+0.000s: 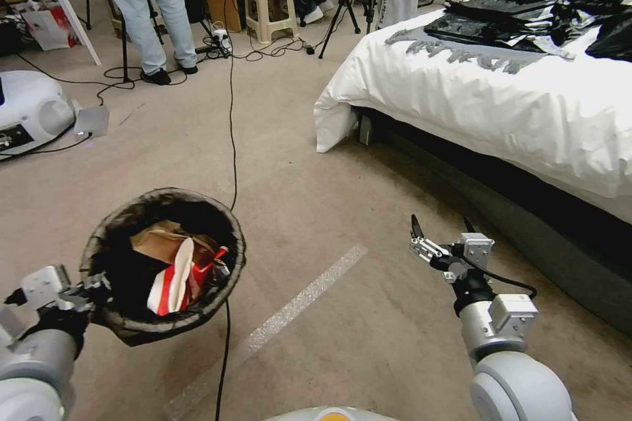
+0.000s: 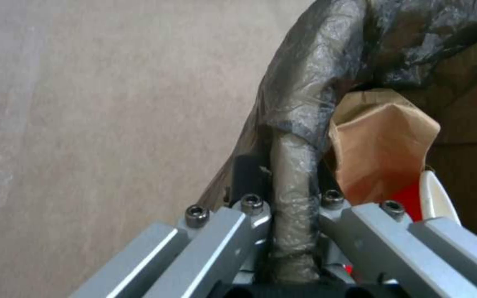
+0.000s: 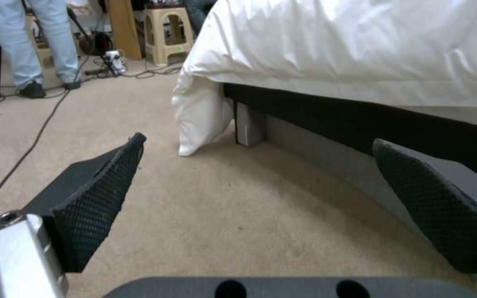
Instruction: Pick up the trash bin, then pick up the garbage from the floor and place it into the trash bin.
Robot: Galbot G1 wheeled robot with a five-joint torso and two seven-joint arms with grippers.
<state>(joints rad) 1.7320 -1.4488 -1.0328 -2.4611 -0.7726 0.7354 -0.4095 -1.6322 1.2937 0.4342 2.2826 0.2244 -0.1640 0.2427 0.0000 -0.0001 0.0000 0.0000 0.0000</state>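
The trash bin (image 1: 141, 325), lined with a dark bag folded over its rim, hangs above the carpet at lower left. My left gripper (image 1: 99, 289) is shut on its near rim, and the left wrist view shows the bag-covered rim (image 2: 294, 182) pinched between the jaws. Inside lie garbage pieces: a brown paper bag (image 1: 161, 243) (image 2: 382, 153) and a red-white carton (image 1: 178, 283). My right gripper (image 1: 440, 229) is open above bare carpet at lower right, nothing between its pads (image 3: 97, 194), and it points toward the bed.
A bed with white bedding (image 1: 500, 99) (image 3: 360, 49) and black bags on top fills the right. A black cable (image 1: 232, 125) runs across the carpet to the bin. A tape strip (image 1: 289, 316) lies on the floor. A person's legs, a stool (image 1: 270, 6) and a white machine (image 1: 33, 115) stand beyond.
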